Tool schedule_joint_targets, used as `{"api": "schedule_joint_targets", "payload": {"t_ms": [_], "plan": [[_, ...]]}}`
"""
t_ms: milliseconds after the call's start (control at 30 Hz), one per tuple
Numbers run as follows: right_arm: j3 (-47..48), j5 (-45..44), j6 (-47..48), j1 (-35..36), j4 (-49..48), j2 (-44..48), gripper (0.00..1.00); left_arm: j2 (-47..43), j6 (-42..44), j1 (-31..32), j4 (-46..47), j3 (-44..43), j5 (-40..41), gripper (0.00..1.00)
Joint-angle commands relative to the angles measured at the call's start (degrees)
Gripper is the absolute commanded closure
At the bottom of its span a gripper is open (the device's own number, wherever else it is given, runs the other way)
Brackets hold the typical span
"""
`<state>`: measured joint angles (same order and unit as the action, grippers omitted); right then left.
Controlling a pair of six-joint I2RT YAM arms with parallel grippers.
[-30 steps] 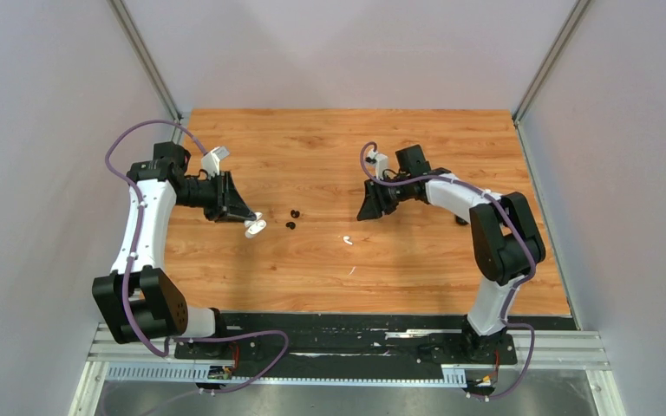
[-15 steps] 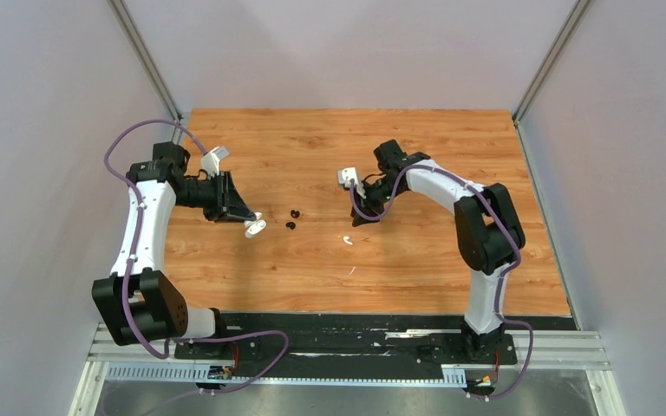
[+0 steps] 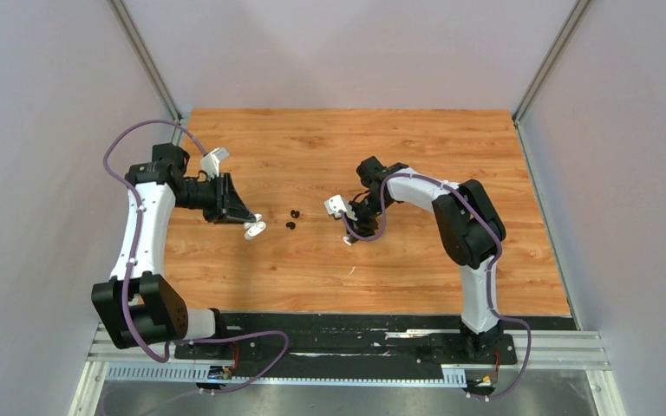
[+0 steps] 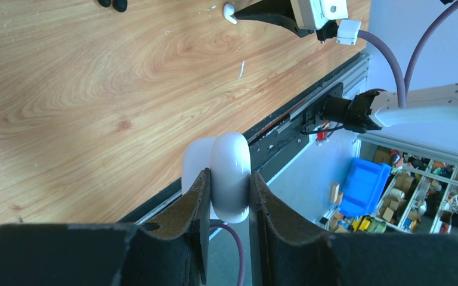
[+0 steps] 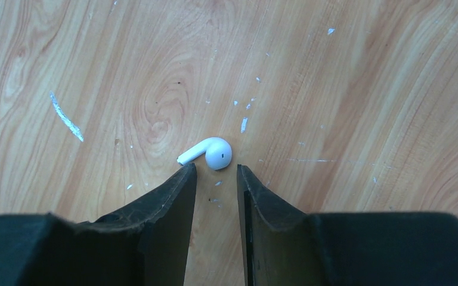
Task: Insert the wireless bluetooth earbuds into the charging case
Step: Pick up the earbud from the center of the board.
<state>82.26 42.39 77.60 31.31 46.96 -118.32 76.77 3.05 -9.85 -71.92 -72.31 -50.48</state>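
**Approach to the first earbud.** The left tool (image 3: pixel 244 217) grips the white charging case (image 4: pixel 231 164) between both fingers at centre left of the overhead view. The case appears lifted off the bench (image 3: pixel 416 147), presumably to serve as a steady receptacle. One white earbud (image 5: pixel 212 152) lies on its side on the wood at the centre of the right wrist view, stem pointing lower left. The right tool (image 5: pixel 215 173) hovers just short of it, jaws narrowly parted and empty, with the gap lined up on the rounded head for a pinch. Two small black pieces (image 3: pixel 290 226) lie between the arms. No second white earbud is visible.
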Motion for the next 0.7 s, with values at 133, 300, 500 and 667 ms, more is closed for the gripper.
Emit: {"api": "schedule_joint_targets", "payload": {"t_ms": [133, 300, 500, 667], "plan": [[1.5, -0.4, 2.0, 0.1, -0.3, -1.4, 0.65, -2.2, 0.6, -0.5, 0.7, 1.1, -1.0, 1.00], [2.0, -0.1, 0.3, 1.5, -1.9, -2.4, 0.65, -2.2, 0.2, -0.5, 1.1, 1.3, -0.8, 1.00], [2.8, 0.1, -4.7, 2.6, -3.6, -3.4, 0.64, -2.3, 0.2, -0.5, 1.3, 1.4, -0.7, 1.00], [0.5, -0.3, -4.4, 2.6, -3.8, -1.6, 0.65, -2.5, -0.2, -0.5, 1.9, 2.1, -0.8, 1.00]]}}
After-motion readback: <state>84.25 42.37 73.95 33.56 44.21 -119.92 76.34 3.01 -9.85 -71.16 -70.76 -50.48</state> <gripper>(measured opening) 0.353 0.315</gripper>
